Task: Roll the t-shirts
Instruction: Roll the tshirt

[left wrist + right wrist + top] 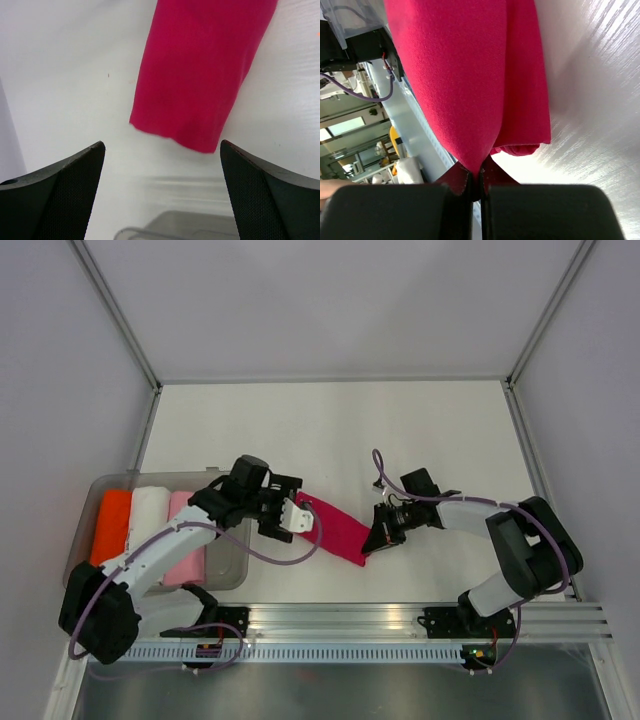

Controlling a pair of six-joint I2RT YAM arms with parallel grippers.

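A magenta-red t-shirt (335,528), folded into a long narrow strip, lies slantwise on the white table between my arms. My right gripper (376,539) is shut on its near right end and pinches the cloth (470,90) between the jaws. My left gripper (298,517) is open and empty just short of the strip's far left end (197,75); its fingers (65,190) stand wide apart, not touching the cloth. Orange (112,526), white (148,516) and pale pink (186,545) t-shirts lie rolled side by side in a bin on the left.
A clear plastic bin (225,577) holding the rolled shirts stands at the left, under my left arm. Its rim shows in the left wrist view (165,225). An aluminium rail (400,618) runs along the near edge. White walls close the table at back and sides.
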